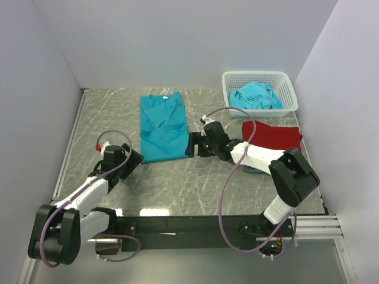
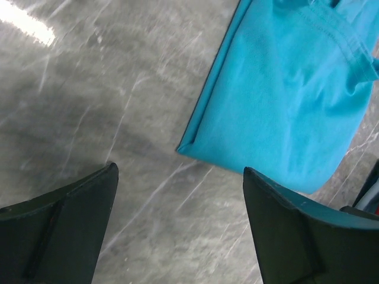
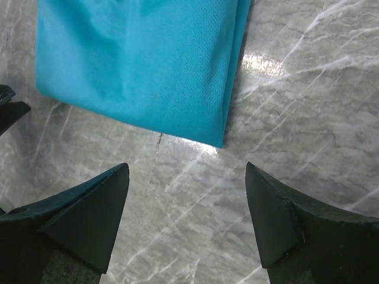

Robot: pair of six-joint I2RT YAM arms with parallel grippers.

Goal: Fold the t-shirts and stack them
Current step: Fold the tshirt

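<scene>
A teal t-shirt (image 1: pixel 162 127) lies folded into a long strip on the marble table, collar toward the back wall. My left gripper (image 1: pixel 135 157) stands open just off its near left corner; in the left wrist view that corner of the t-shirt (image 2: pixel 284 89) lies ahead of the empty left gripper (image 2: pixel 179 168). My right gripper (image 1: pixel 192 145) is open beside the near right corner, and the right wrist view shows the t-shirt's hem (image 3: pixel 136 65) just beyond the empty right gripper (image 3: pixel 187 165). A folded red t-shirt (image 1: pixel 272 136) lies at the right.
A white lattice basket (image 1: pixel 254 74) at the back right holds crumpled teal t-shirts (image 1: pixel 256 96). The right arm reaches across in front of the red t-shirt. Walls close in the table on three sides. A black rail runs along the near edge.
</scene>
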